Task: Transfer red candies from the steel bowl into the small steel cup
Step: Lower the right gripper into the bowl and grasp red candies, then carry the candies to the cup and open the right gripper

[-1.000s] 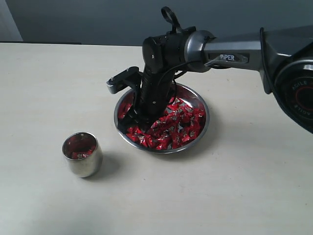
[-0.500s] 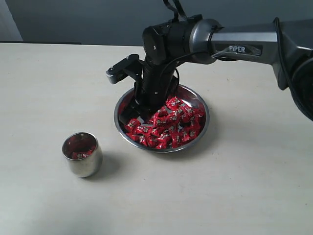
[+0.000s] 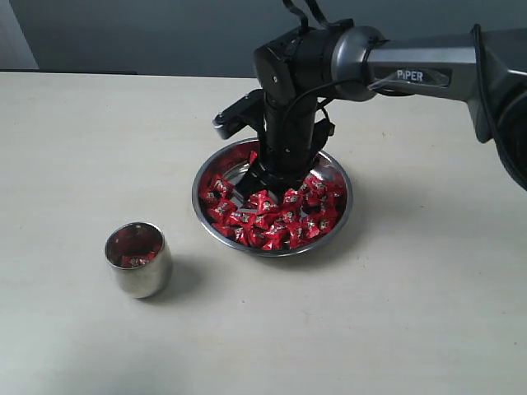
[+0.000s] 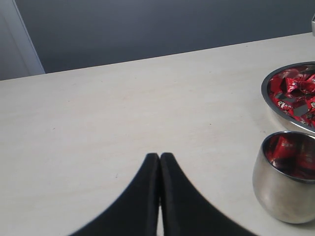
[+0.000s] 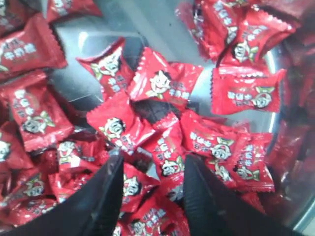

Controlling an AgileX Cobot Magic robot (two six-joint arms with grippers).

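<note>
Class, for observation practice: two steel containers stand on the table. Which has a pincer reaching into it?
The steel bowl, wide, shallow, full of red candies; the right pincer is down among them. The small steel cup stands apart, untouched.

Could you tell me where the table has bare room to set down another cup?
The table is bare right of the steel bowl, along the near edge in front of it and the small steel cup, and far left behind the cup. The gap between cup and bowl is narrow. The bowl is crowded with red candies and the right gripper.
</note>
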